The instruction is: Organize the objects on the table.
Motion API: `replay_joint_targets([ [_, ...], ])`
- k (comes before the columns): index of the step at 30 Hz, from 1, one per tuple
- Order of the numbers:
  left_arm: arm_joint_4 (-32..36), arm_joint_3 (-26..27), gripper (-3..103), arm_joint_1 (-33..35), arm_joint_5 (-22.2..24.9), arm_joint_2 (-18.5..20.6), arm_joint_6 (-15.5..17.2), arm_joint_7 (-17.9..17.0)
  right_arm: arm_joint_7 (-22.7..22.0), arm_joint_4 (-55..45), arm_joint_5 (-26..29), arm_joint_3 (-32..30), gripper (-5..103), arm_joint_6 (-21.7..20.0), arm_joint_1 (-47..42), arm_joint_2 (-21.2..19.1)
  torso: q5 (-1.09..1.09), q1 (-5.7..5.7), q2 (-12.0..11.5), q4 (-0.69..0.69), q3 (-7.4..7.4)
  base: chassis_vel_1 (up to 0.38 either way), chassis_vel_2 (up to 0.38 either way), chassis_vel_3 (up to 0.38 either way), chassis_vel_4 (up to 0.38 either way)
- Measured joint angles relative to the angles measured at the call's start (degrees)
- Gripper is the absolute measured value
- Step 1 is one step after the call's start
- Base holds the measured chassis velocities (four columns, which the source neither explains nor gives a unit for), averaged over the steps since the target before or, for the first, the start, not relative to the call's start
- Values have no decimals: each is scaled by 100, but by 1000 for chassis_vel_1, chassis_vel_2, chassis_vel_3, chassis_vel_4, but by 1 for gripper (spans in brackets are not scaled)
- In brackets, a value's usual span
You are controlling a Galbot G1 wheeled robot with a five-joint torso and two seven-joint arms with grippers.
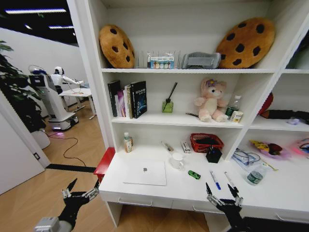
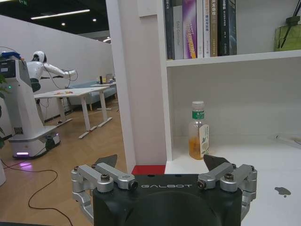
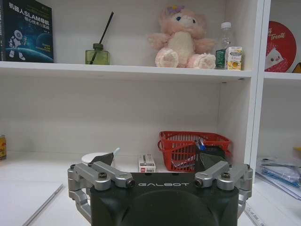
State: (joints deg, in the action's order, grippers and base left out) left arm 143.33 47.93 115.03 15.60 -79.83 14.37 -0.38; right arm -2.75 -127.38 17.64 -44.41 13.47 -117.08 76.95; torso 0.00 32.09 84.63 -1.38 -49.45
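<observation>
A Galbot G1 faces a long white table (image 1: 145,193) under a wall of shelves, both arms held low at its front edge. The left gripper (image 1: 80,192) hangs off the desk's corner at about 8 to 9 o'clock from the laptop, fingers spread wide and empty; the right gripper (image 1: 224,194) hovers over the front edge at 5 o'clock from the pens, also spread and holding nothing.

The silver laptop (image 1: 145,172), closed and flat at the desk's centre-left, looks the heaviest and stiffest item; its smooth lid offers little purchase, so an edge is likely the only hold. At 2 o'clock from the laptop stands a white cup (image 1: 176,160). At 10 o'clock from it, by the back wall, a small bottle (image 1: 127,142) with a white cap stands upright: light, rigid, probably slick, best taken round the body. Two pens (image 1: 215,180) lie at 3 o'clock from the laptop, thin and apt to roll. The tiny green item (image 1: 194,174) between laptop and pens should be light but fiddly.

The top is glossy, so things may slide. Wooden flooring and another white robot (image 1: 50,96) lie beyond, at 9 o'clock.
</observation>
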Motion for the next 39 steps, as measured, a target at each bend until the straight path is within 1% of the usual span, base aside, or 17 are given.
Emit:
replay_joint_targets([
  [5,-3,0,100,-2,3,3,0,0,121,12,93,3,100,1,51,-42,0,0,0,0,0,0,0,0,0],
  [16,-7,0,100,-5,7,9,0,1,133,71,97,13,100,-84,246,-147,-1,0,0,0,0,-14,-16,21,21],
  [18,-8,-1,100,-5,9,9,-1,1,139,122,134,17,100,-219,310,-184,0,0,0,0,0,-88,-79,76,98],
  [19,-8,-1,100,-5,10,9,-1,1,142,166,290,19,100,-317,363,-229,2,1,0,0,-1,-101,-108,110,122],
  [21,-8,-2,100,-5,10,9,-1,2,139,194,382,20,100,-392,412,-261,2,1,0,0,-1,-95,-108,110,102],
  [22,-8,-2,100,-6,10,10,-2,3,146,240,499,12,100,-519,487,-320,3,0,0,0,-1,-88,-93,67,82],
  [24,-8,-2,100,-5,10,10,-2,4,259,381,739,-30,100,-880,683,-535,2,0,0,0,-1,-23,-47,13,22],
  [25,-8,-2,100,-5,10,10,-2,4,259,381,739,-30,100,-880,683,-535,2,0,0,0,-1,0,0,0,0],
  [26,-8,-2,100,-6,10,11,-3,4,432,507,894,-44,100,-1143,834,-754,2,0,0,-1,-1,0,0,0,0],
  [27,-8,-2,100,-6,10,11,-3,4,432,507,894,-44,100,-1143,834,-754,2,0,0,-1,-1,0,0,0,0],
  [29,-9,-1,100,-6,10,12,-3,2,936,842,1005,-100,100,-1627,1207,-1356,-1,0,0,1,-1,18,15,-25,-12],
  [30,-9,-1,100,-6,10,12,-3,2,936,842,1005,-100,100,-1627,1207,-1356,-1,0,0,1,-1,37,30,-50,-24],
  [32,-9,0,100,-6,11,13,-3,1,1472,1260,978,-119,100,-1863,1531,-1825,-1,0,0,2,-1,20,20,-25,-5],
  [33,-9,0,100,-6,11,13,-3,1,1472,1260,978,-119,100,-1863,1531,-1825,-1,0,0,2,-1,0,0,0,0],
  [35,-10,0,100,-6,11,13,-3,2,1744,1753,922,-51,100,-1916,1853,-2136,2,1,0,1,-1,0,0,0,0],
  [36,-10,0,100,-6,11,13,-3,2,1744,1753,922,-51,100,-1916,1853,-2136,2,1,0,1,-1,0,0,0,0],
  [39,-10,0,100,-6,10,12,-3,2,1898,2247,980,90,100,-1882,2244,-2369,1,0,0,-1,0,0,0,0,0],
])
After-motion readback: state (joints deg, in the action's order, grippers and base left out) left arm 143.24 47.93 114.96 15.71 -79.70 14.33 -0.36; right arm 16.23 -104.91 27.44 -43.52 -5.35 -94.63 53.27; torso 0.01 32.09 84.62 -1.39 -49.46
